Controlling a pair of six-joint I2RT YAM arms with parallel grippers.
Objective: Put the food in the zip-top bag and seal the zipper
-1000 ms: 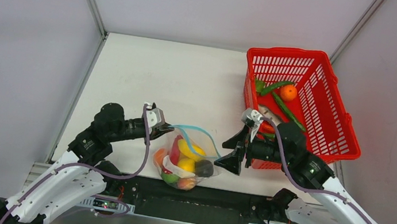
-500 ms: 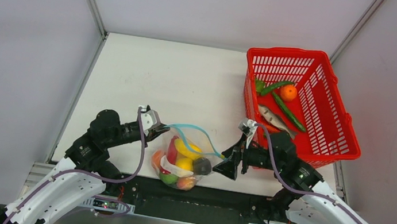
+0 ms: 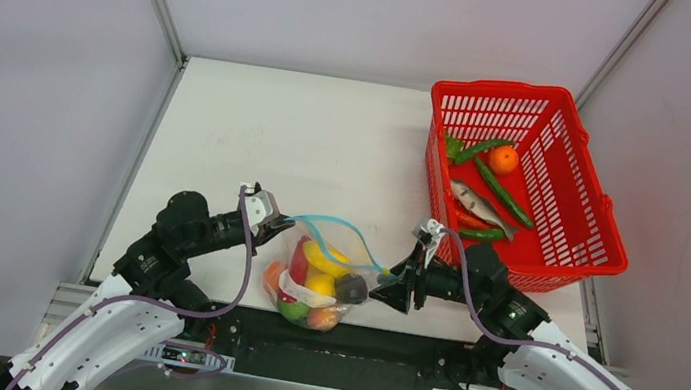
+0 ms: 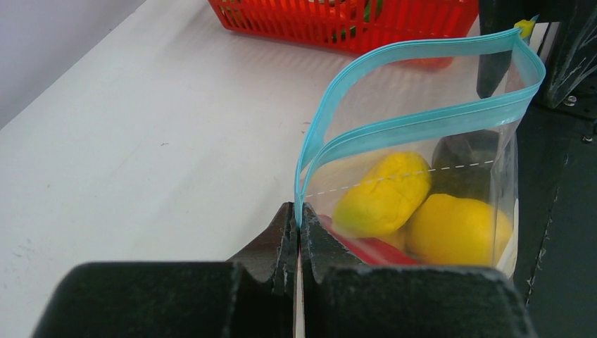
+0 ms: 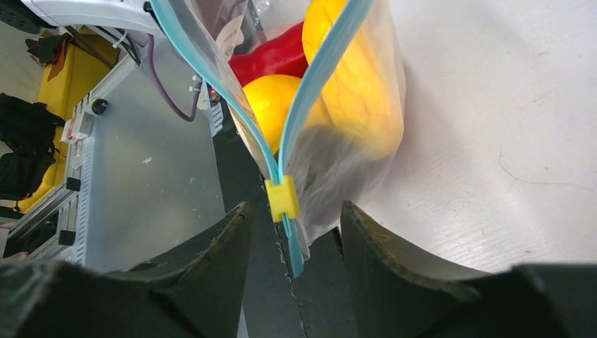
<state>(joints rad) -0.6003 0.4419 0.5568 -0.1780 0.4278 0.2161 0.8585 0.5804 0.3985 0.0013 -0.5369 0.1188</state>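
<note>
Left of the zip-top bag (image 3: pixel 296 291), the left gripper (image 4: pixel 296 215) pinches its corner. The bag holds the food (image 3: pixel 322 284) on the white table's (image 3: pixel 269 135) near edge, zipper (image 3: pixel 345 226) gaping. At its right, the right gripper (image 5: pixel 292 211) stands spread astride the yellow slider (image 5: pixel 283 198). Farther right lies a red basket (image 3: pixel 579 226), with grey walls (image 3: pixel 36 64) around.

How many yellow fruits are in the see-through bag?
2. A ridged yellow fruit lies just under the zipper of the bag, and a smooth yellow fruit sits right beside it. Others may be hidden underneath.
</note>
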